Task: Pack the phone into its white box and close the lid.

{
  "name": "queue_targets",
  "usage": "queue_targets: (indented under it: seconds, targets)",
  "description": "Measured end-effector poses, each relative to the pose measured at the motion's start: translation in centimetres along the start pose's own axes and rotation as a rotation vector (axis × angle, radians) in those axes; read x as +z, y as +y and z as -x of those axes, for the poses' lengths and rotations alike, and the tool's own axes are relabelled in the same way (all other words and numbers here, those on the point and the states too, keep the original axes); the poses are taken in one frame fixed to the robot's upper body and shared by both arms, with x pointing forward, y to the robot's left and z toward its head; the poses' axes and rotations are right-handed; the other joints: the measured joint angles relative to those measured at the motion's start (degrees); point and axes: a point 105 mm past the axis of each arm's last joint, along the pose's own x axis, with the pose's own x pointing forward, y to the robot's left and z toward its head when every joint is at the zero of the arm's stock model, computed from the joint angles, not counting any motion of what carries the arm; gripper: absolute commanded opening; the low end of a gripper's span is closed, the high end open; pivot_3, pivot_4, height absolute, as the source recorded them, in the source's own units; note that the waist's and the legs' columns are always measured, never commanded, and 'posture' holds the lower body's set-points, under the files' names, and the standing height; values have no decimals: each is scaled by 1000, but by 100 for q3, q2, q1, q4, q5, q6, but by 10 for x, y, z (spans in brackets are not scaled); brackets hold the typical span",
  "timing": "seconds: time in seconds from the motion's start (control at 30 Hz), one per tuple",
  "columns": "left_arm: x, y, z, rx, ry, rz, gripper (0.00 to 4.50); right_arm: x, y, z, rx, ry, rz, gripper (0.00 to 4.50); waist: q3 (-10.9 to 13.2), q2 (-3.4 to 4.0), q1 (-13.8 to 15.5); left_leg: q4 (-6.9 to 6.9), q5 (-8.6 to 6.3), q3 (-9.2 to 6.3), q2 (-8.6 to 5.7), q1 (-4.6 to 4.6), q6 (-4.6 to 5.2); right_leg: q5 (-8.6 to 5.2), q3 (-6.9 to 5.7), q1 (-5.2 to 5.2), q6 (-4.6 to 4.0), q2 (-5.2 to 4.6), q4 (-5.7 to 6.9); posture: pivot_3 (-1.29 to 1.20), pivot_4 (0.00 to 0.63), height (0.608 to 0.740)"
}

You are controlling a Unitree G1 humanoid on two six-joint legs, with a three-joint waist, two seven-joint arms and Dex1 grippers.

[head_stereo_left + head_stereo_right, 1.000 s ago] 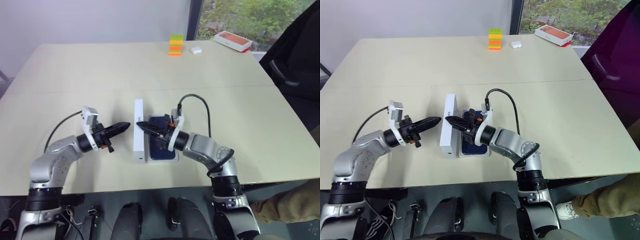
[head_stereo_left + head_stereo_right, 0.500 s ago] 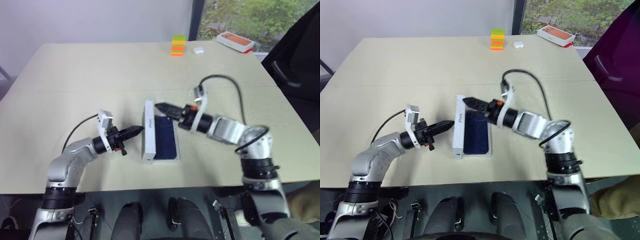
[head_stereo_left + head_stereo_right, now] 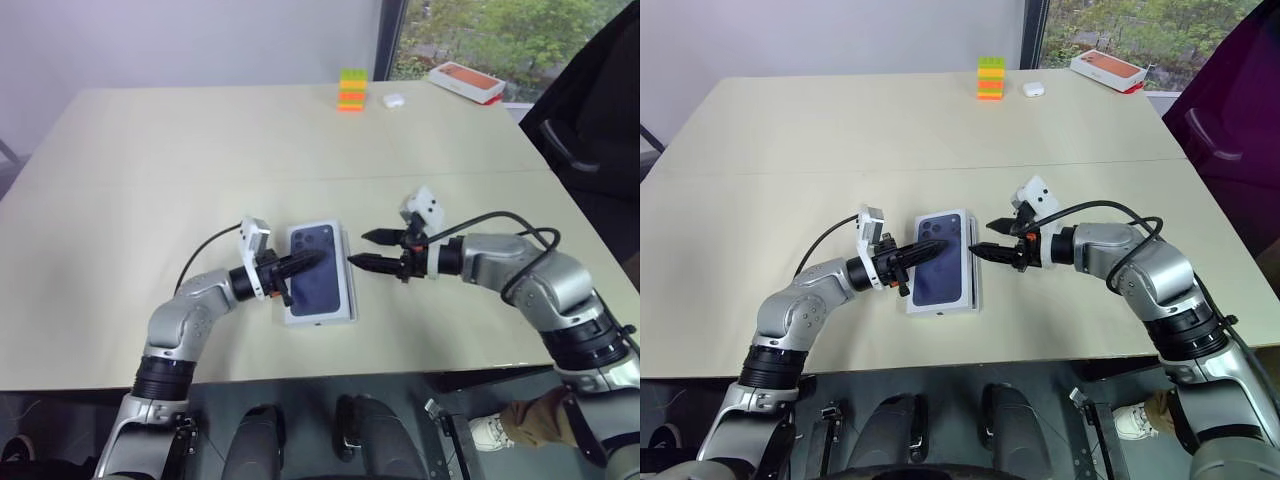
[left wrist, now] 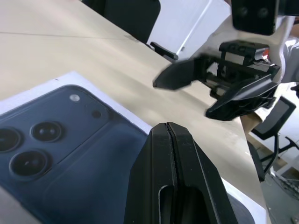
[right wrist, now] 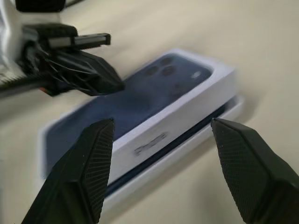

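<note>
The lid (image 3: 318, 272), its dark phone picture facing up, lies flat over the white box (image 5: 196, 143) in the middle of the near table. It sits slightly raised, with a dark gap above the box's rim on the right side. The phone is hidden under the lid. My left gripper (image 3: 314, 258) is shut, and its tips reach over the lid's printed face (image 4: 56, 154) from the left. My right gripper (image 3: 363, 250) is open just right of the box, pointing at its side and holding nothing. It also shows in the left wrist view as the right gripper (image 4: 219, 81).
A stack of coloured bricks (image 3: 351, 89), a small white case (image 3: 394, 100) and an orange-topped box (image 3: 465, 81) stand at the table's far edge. A dark chair (image 3: 590, 130) is beyond the right edge. Bare tabletop surrounds the box.
The lid, earlier standing on edge left of the phone in the box, now lies flat over it. My right gripper opened and drew back right. My left gripper moved right onto the lid.
</note>
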Motion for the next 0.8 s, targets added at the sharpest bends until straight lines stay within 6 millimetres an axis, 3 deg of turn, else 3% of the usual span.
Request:
queue_targets:
  seconds: [0.1,0.33,0.5,0.8]
  targets:
    - [4,3,7,16,17,-27,0,2,0,-3,5,-12,42,3420,0,0,-4,0,0,2,0,-1,0,11,0,0,-18,-2,0,0,150,740]
    - [29,21,59,144,77,-121,0,-6,-10,-2,-50,21,145,89,0,1,0,-1,0,3,0,2,0,10,0,1,-18,-3,0,0,150,740]
    - [13,25,75,169,177,-133,0,-15,-4,-9,-29,51,191,30,0,0,17,1,1,6,-3,1,-1,11,0,2,-19,-9,-1,0,150,740]
    - [-19,19,66,123,296,-83,0,-25,0,-16,-13,116,277,30,0,0,-2,1,1,5,-2,3,-1,11,0,1,-20,-7,4,0,150,740]
